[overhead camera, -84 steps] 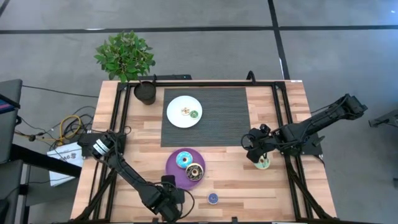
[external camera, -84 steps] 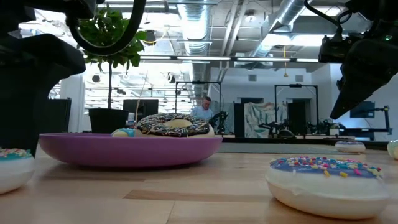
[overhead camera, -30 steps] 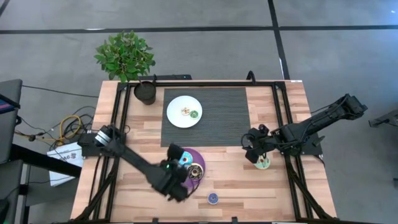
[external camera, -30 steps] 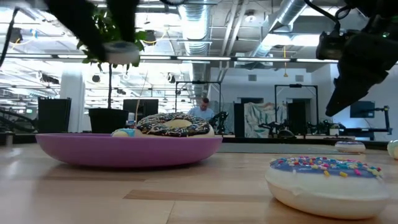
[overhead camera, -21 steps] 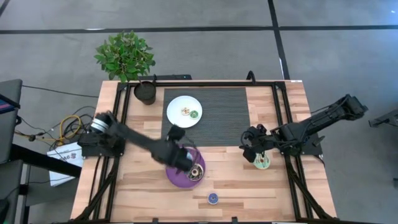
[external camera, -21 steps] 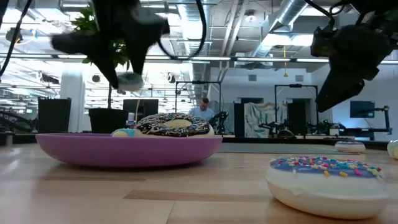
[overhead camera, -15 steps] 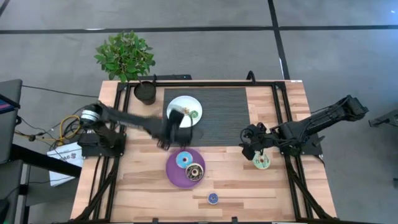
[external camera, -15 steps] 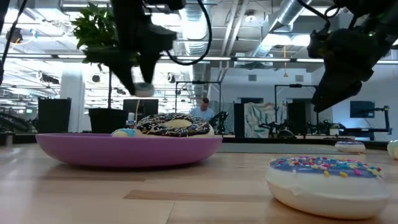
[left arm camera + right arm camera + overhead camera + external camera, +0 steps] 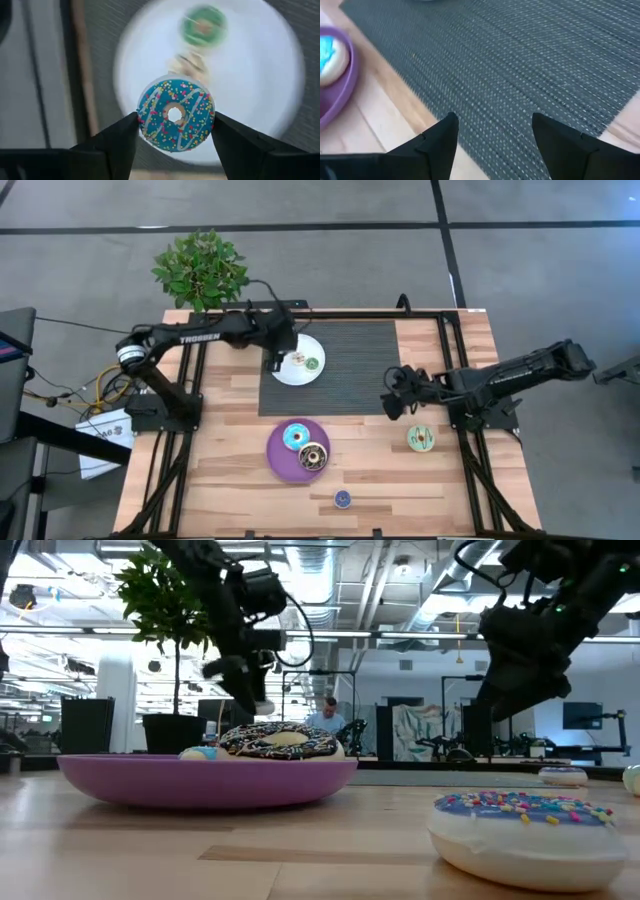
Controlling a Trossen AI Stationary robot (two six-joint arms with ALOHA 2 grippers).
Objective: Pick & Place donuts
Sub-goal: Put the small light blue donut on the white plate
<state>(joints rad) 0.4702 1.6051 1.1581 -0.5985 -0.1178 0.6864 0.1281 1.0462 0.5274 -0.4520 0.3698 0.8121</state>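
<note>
1. Carrying a blue mini donut [image 9: 175, 119], your left gripper [image 9: 274, 361] hangs over the left edge of the white plate [image 9: 290, 372]; I judge it is there to drop this mini beside the two minis on that plate, a green one [image 9: 312, 364] and a cream one [image 9: 298, 359].
2. Its jaws are closed only as far as the ring allows: in the left wrist view one finger presses on each side of the blue mini donut, which lies flat between them.
3. Taking the white plate as landmark, the purple plate [image 9: 280, 461] lies toward the front edge of the table and holds the blue-iced donut [image 9: 295, 437] and the brown-and-cream donut [image 9: 313, 456]; it seems the bigger rings are sorted there.
4. The purple mini [image 9: 342, 499] lies on the bare wood further toward the front, and the green-iced donut [image 9: 421, 439] is well to the right of the white plate, not yet placed.
5. Your right gripper [image 9: 492, 131] hovers over the dark mat [image 9: 360, 370], right of the white plate, with jaws spread and holding nothing
</note>
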